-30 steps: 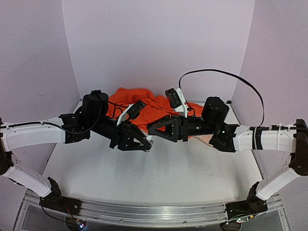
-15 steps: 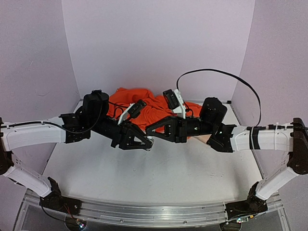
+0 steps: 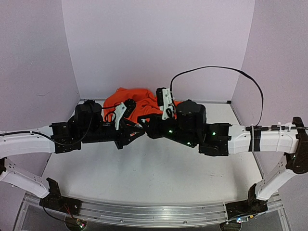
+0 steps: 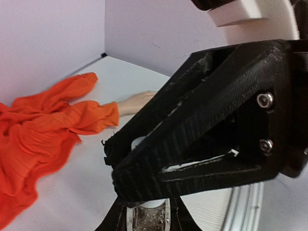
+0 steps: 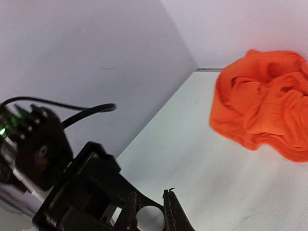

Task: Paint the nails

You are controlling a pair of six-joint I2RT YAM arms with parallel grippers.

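Observation:
My left gripper [image 3: 136, 131] and right gripper [image 3: 146, 126] meet tip to tip in front of the orange sleeve [image 3: 139, 98]. In the left wrist view my left gripper [image 4: 147, 214] is shut on a small clear bottle [image 4: 147, 219]. The bottle's white cap [image 4: 138, 143] peeks out behind the right gripper's black finger [image 4: 192, 120]. In the right wrist view my right gripper [image 5: 149, 207] is shut on the round white cap [image 5: 153, 220]. The pale mannequin hand [image 4: 137, 101] sticks out of the orange sleeve [image 4: 72, 115]. Its nails are hidden behind the right gripper.
The orange cloth [image 5: 264, 106] lies bunched against the back wall. A black cable [image 3: 216, 70] loops above the right arm. Lilac walls close the table on three sides, and a metal rail [image 3: 144, 211] runs along the near edge.
The right gripper has closed onto the bottle's cap. Both arms have swung left and back, so the meeting point now sits nearer the orange cloth.

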